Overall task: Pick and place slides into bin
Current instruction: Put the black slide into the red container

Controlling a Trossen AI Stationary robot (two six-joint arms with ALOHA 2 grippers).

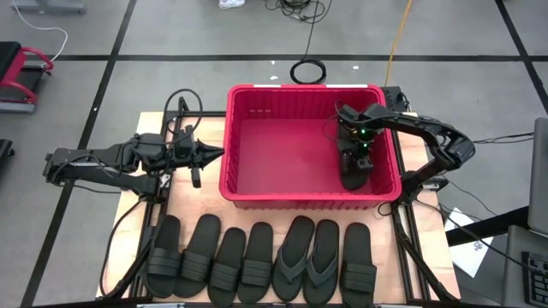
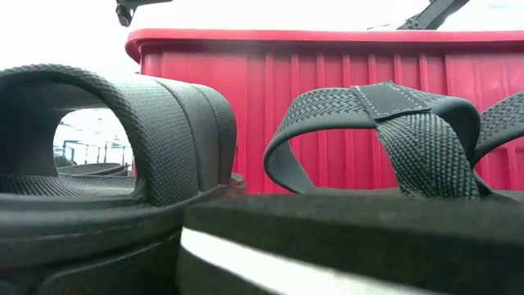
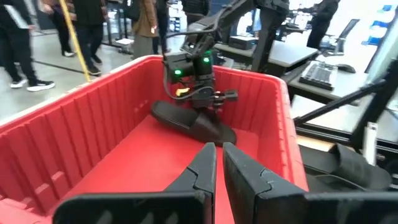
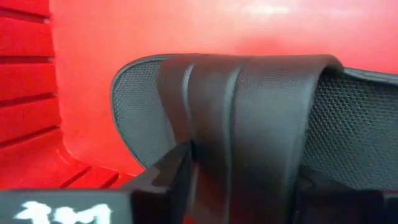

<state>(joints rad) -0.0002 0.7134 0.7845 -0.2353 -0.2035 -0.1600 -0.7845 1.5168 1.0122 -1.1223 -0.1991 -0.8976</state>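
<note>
The red bin (image 1: pixel 257 145) stands in the middle of the table. One black slide (image 1: pixel 353 174) lies in it by the right wall, also seen in the left wrist view (image 3: pixel 193 121). My right gripper (image 1: pixel 358 152) points down over this slide, open, with the ribbed strap (image 4: pixel 249 124) between its fingers. My left gripper (image 1: pixel 210 156) hovers shut just outside the bin's left wall, holding nothing (image 3: pixel 219 149). Several more slides (image 1: pixel 257 269) lie side by side along the table's near edge, two of them thong flip-flops (image 1: pixel 310 261). The low view shows their straps (image 2: pixel 155 123) close up in front of the bin (image 2: pixel 327 57). My right gripper comes at the slide from above, pointing down. Its fingers (image 4: pixel 168 177) stand on either side of the ribbed strap (image 4: pixel 205 112), across it. Whether they touch the strap I cannot tell. The slide lies on the bin's floor.
A coiled black cable (image 1: pixel 306 70) lies on the floor beyond the bin. The bin's left half (image 1: pixel 265 162) holds nothing. Bare wood (image 1: pixel 154 205) shows under my left arm. People (image 3: pixel 18 37) stand in the room beyond the table.
</note>
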